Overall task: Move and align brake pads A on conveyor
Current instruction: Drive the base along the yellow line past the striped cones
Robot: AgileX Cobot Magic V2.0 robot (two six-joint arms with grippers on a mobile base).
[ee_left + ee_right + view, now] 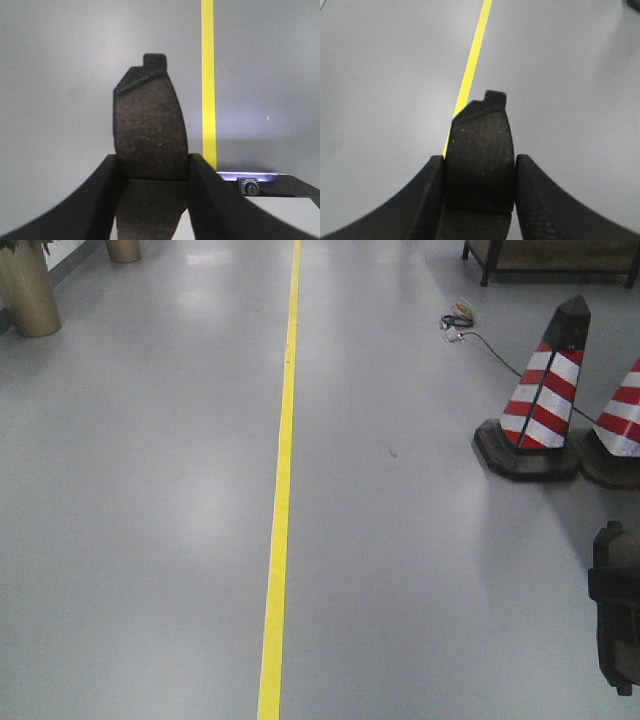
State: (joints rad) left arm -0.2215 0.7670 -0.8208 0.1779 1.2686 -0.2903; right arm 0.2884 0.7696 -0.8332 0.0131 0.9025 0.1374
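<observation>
Left gripper: the left gripper [152, 172] is clenched on a brake pad [149, 130]; the two black fingers [102, 190] press its long edges from either side. The pad stands on end, its tab at 12 o'clock and the groove across its middle level with the fingertips.

Right gripper: the right gripper [479, 172] likewise grasps a second brake pad [480, 155], tab at 12 o'clock, squeezed between both fingers [535, 195]. The pad leans away from the camera over the floor.

Arm pose: in the front view only a black part of the robot [615, 610] shows, at the 4 o'clock edge; I cannot tell which arm it belongs to.

Surroundings, left to right: two tan round pots [25, 290] at 10 o'clock, a yellow line [282, 480] running up the grey floor [140, 490], a cable with a plug [458, 320] at 1 o'clock, two red-and-white striped cones [545, 400] at 3 o'clock, and a dark frame [550, 260] at the top right.

Left wrist view only: a white and black edge of the robot's base with a small round camera lens at 4 o'clock, just right of the gripper, below the yellow line.

Right wrist view only: the yellow line passes behind the held pad, from 12 o'clock down to its left edge.

Conveyor: out of sight in all three views.
</observation>
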